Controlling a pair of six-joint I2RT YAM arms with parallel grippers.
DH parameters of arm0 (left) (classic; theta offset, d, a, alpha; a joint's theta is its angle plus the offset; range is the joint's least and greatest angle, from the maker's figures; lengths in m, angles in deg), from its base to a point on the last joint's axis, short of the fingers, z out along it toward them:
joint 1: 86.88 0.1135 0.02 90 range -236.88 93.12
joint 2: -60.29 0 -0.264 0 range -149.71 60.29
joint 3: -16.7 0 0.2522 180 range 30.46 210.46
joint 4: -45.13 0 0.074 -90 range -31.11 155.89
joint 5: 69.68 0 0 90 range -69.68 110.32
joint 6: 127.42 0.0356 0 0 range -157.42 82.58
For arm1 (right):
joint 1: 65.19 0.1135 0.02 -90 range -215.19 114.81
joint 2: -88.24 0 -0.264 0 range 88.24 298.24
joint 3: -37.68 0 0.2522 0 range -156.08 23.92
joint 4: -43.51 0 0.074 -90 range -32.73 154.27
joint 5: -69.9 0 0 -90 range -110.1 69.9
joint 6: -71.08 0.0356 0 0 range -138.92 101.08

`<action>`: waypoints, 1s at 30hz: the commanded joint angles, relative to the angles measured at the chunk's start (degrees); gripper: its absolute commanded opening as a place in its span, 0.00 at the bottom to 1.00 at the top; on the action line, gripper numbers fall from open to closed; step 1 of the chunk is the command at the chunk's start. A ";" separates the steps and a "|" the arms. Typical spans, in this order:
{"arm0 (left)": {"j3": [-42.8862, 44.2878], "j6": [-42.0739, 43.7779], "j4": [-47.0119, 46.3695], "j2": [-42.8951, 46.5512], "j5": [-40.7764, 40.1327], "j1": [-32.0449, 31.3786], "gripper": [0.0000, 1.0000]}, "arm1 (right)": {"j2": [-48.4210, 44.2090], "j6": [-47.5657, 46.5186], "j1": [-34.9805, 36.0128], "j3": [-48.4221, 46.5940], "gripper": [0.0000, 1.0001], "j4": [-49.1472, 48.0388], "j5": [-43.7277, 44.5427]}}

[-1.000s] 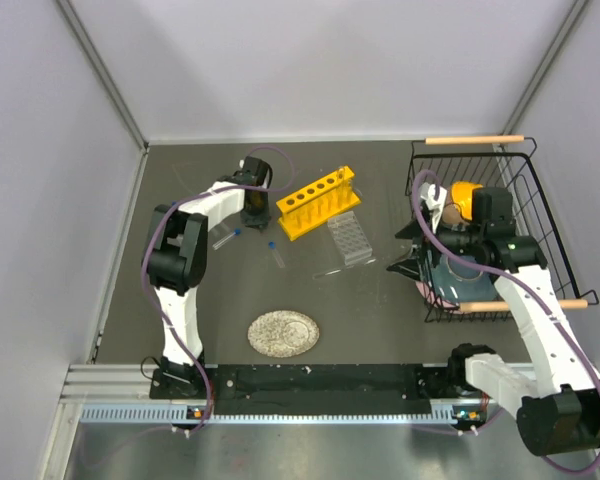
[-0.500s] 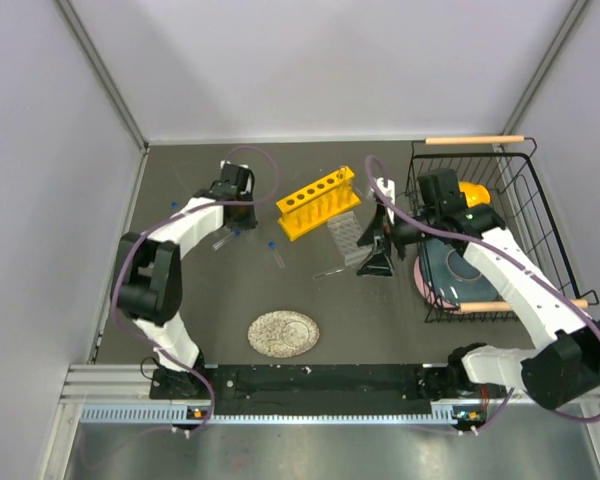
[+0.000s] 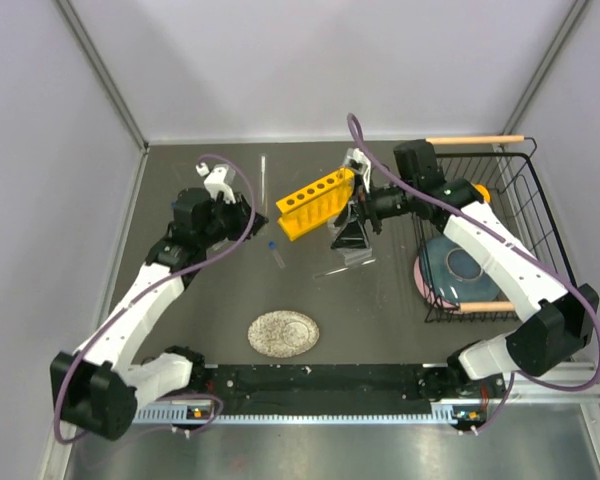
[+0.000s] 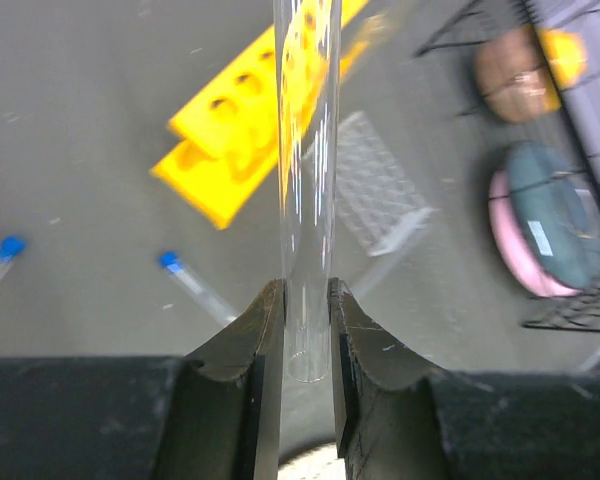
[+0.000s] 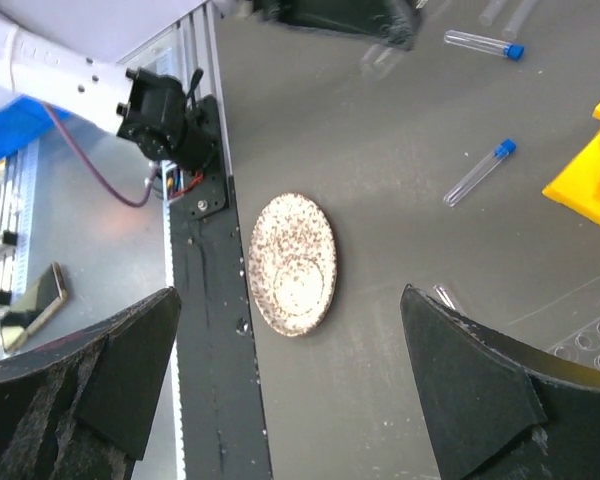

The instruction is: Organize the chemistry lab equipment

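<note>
Left gripper [image 4: 305, 295] is clamping a thin clear glass tube [image 4: 307, 150], with both fingers [image 4: 265, 340] pressing on its sides. The tube is looking plain and transparent, with a rounded closed end and no cap. That round end is sitting just inside the jaws, behind the fingertips. The rest is sticking straight out past them.

In the left wrist view the tube is lining up over the yellow six-hole rack [image 4: 250, 130]. From the top view it is showing as a faint pale line left of that rack, near the back of the table [image 3: 180, 320].

Right gripper [image 3: 355, 228] is hanging with its jaws spread wide and nothing between them. It is sitting over the near end of the clear gridded rack [image 3: 352, 250], just beside the yellow rack's right end.

Three blue-capped vials [image 4: 195, 285] are lying flat on the table, left of the racks. One more thin tube [image 3: 330, 270] is lying by the gridded rack.

The speckled plate [image 3: 283, 333] is sitting near the front edge, well apart from the racks. The wire basket [image 3: 525, 200] with bowls [image 3: 460, 275] is standing at the right.

Nothing is lying between the held tube and the yellow rack. The right arm is crowding that rack's right end.
</note>
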 commanded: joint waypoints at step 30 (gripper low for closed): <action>-2.45 -23.62 -20.50 7.21 -9.53 -25.92 0.05 | -0.66 47.46 4.36 3.83 0.52 -29.17 12.66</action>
